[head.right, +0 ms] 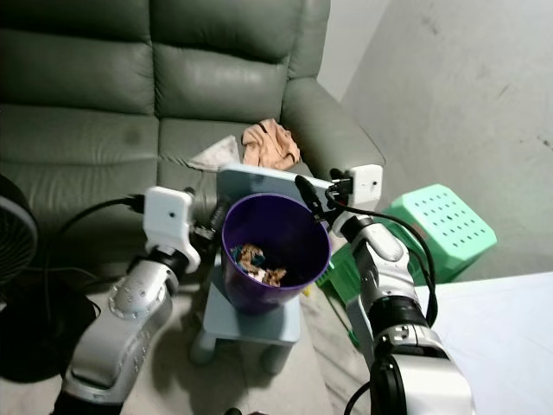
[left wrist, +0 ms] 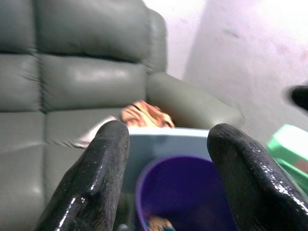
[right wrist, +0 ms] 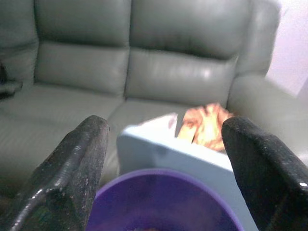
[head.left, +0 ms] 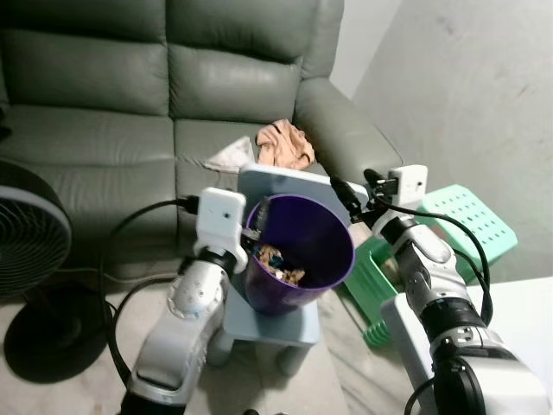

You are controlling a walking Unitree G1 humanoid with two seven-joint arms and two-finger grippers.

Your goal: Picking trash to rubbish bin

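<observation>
A purple rubbish bin [head.left: 321,240] stands on a light blue stool [head.left: 278,330] in front of the sofa. Scraps of trash [head.left: 278,262] lie at its bottom. On the sofa seat behind it sit a crumpled peach-coloured piece [head.left: 285,144] and a white paper [head.left: 229,156]. My left gripper [head.left: 257,223] hovers at the bin's left rim, open, with nothing between its fingers [left wrist: 98,175]. At the bin's right rim my right gripper [head.left: 343,194] is also open and holds nothing; its wrist view looks over the bin [right wrist: 161,199] toward the peach piece [right wrist: 206,124].
The grey-green leather sofa [head.left: 95,95] fills the background. A black floor fan [head.left: 30,246] stands on my left. On the right a green plastic stool [head.left: 471,216] stands against the wall, with a white surface [head.left: 523,303] in front of it.
</observation>
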